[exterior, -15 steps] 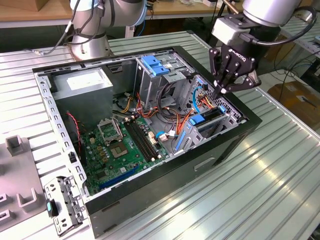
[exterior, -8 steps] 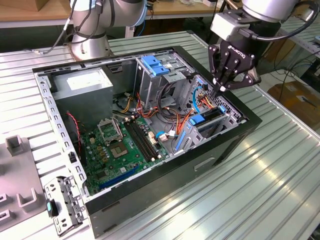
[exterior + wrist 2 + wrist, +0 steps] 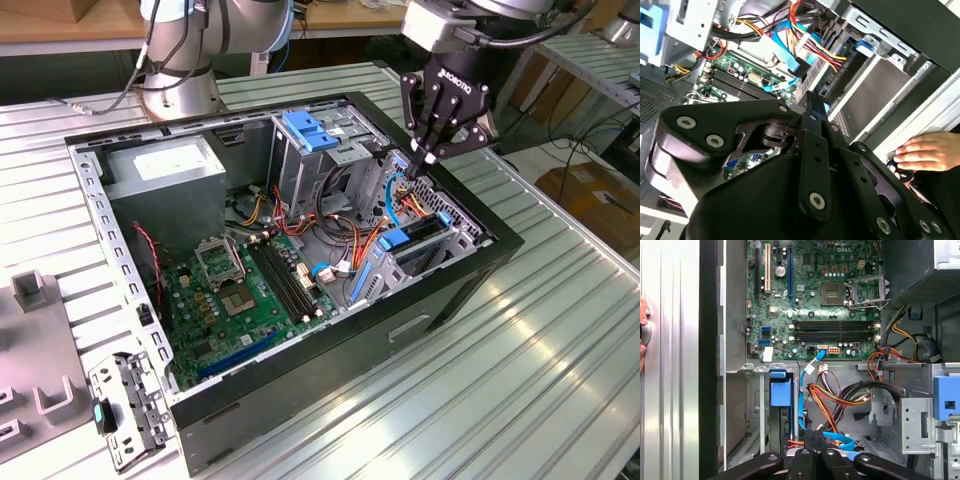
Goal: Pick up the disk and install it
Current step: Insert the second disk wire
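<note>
looking down at an open computer case (image 3: 440, 300) lying on a ribbed metal table (image 3: 560, 340). seeing the gripper (image 3: 430, 157) poised above the drive cage (image 3: 440, 245) at the corner of the case on the exterior view's right, tips pointing down, close over the cables there. finding its fingers (image 3: 812, 436) pressed together in the first wrist view, clenched with nothing visible between them. spotting the disk (image 3: 412, 238) seated on edge in that cage, just below the gripper and apart from it, blue frame facing up; marking it again in the first wrist view (image 3: 780, 390) as a blue tab over a dark slot. noting a green circuit board (image 3: 240, 290) on the case floor, orange and yellow wires (image 3: 840, 395) beside the cage, and a taller cage with a blue latch (image 3: 305, 130) further in. catching a person's hand (image 3: 925, 152) resting on the table outside the case.
</note>
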Available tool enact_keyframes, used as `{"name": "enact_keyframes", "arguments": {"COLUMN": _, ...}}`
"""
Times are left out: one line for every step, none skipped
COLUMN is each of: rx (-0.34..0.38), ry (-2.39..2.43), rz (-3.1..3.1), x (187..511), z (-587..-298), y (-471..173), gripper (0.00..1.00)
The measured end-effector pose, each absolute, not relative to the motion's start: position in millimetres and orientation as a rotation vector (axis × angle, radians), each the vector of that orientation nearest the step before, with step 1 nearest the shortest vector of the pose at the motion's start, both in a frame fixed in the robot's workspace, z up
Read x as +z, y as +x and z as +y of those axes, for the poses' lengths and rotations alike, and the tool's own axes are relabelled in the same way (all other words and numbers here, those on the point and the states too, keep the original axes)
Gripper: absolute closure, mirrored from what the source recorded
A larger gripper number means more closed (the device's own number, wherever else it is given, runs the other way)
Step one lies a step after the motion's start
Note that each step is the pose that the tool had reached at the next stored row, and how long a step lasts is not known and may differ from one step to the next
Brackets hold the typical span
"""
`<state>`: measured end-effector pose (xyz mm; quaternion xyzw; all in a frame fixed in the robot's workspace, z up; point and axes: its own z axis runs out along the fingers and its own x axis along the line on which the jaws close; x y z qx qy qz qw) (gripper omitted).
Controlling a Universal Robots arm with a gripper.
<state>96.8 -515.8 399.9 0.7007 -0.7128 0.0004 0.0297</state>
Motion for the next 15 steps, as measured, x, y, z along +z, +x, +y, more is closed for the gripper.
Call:
{"name": "enact_keyframes", "arguments": {"rx": 0.001, "ry": 2.158, "rz": -2.195, "x": 399.8, "z": -512.4, "y": 98.4, "gripper": 0.89}}
{"name": "enact_keyframes", "arguments": {"rx": 0.000, "ry": 2.155, "rz": -2.192, "x": 399.7, "z": -509.1, "y": 100.2, "gripper": 0.89}}
{"name": "enact_keyframes", "arguments": {"rx": -0.001, "ry": 2.152, "rz": -2.189, "x": 399.5, "z": -506.0, "y": 101.9, "gripper": 0.89}}
{"name": "enact_keyframes", "arguments": {"rx": -0.002, "ry": 2.149, "rz": -2.186, "x": 399.0, "z": -501.7, "y": 104.1, "gripper": 0.89}}
{"name": "enact_keyframes", "arguments": {"rx": -0.004, "ry": 2.145, "rz": -2.182, "x": 397.7, "z": -496.7, "y": 106.4, "gripper": 0.89}}
{"name": "enact_keyframes", "arguments": {"rx": -0.004, "ry": 2.143, "rz": -2.180, "x": 396.6, "z": -493.3, "y": 107.3, "gripper": 0.89}}
{"name": "enact_keyframes", "arguments": {"rx": -0.001, "ry": 2.141, "rz": -2.178, "x": 395.5, "z": -489.9, "y": 107.8, "gripper": 0.89}}
{"name": "enact_keyframes", "arguments": {"rx": 0.011, "ry": 2.134, "rz": -2.172, "x": 394.0, "z": -485.0, "y": 108.1, "gripper": 0.89}}
{"name": "enact_keyframes", "arguments": {"rx": 0.022, "ry": 2.128, "rz": -2.167, "x": 393.3, "z": -483.6, "y": 108.1, "gripper": 0.89}}
{"name": "enact_keyframes", "arguments": {"rx": 0.034, "ry": 2.122, "rz": -2.161, "x": 392.9, "z": -483.4, "y": 108.2, "gripper": 0.89}}
{"name": "enact_keyframes", "arguments": {"rx": 0.057, "ry": 2.111, "rz": -2.151, "x": 392.6, "z": -483.3, "y": 108.2, "gripper": 0.89}}
{"name": "enact_keyframes", "arguments": {"rx": 0.072, "ry": 2.103, "rz": -2.144, "x": 392.3, "z": -483.1, "y": 108.2, "gripper": 0.89}}
{"name": "enact_keyframes", "arguments": {"rx": 0.088, "ry": 2.095, "rz": -2.136, "x": 391.6, "z": -482.6, "y": 108.2, "gripper": 0.89}}
{"name": "enact_keyframes", "arguments": {"rx": 0.097, "ry": 2.090, "rz": -2.132, "x": 390.9, "z": -482.0, "y": 108.2, "gripper": 0.89}}
{"name": "enact_keyframes", "arguments": {"rx": 0.112, "ry": 2.082, "rz": -2.125, "x": 389.3, "z": -480.7, "y": 108.3, "gripper": 0.83}}
